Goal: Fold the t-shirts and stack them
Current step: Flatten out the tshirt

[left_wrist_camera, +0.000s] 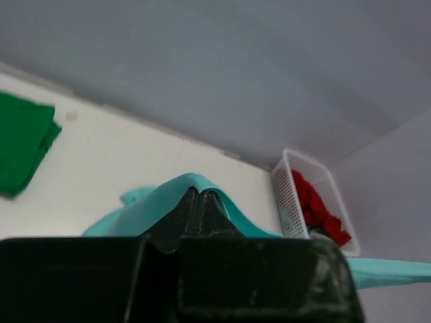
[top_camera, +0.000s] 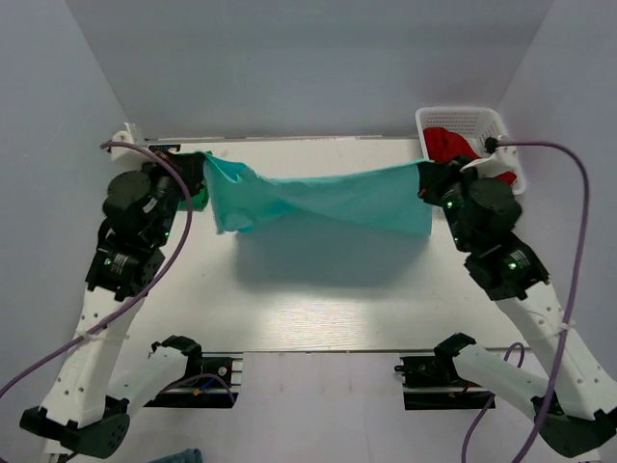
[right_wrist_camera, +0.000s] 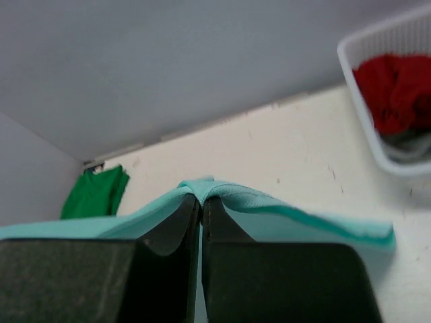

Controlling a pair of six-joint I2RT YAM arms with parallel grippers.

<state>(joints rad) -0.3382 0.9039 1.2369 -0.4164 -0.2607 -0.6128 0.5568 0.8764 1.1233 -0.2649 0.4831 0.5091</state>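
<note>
Holding the light teal t-shirt (top_camera: 328, 198) up in the air, strung across the far half of the table (top_camera: 318, 309) and throwing a shadow underneath. Tough to read as a shirt from overhead: bunched into a long band, with sleeves and neckline lost somewhere in the folds and a loose flap sagging at the left end.

Clamped at that end by the left gripper (left_wrist_camera: 200, 196), pressed together on a peak of teal fabric draped over both fingertips. Same story at the other end with the right gripper (right_wrist_camera: 201, 202): pinched tight on a ridge of cloth, with more teal trailing off to either side.

Barely catching the emerald green t-shirt (left_wrist_camera: 23, 141) from above, mostly hidden behind the left wrist. Clearer from the left wrist view: lying folded on the table near the far left corner, cut off by the picture edge.

Over at the far right, spotting a white basket (top_camera: 463, 118) with red cloth (top_camera: 446, 143) inside, partly covered by the right arm.

Reaching forward and up with both arms, elbows pushed outward, wrists turned in toward each other across the table.
</note>
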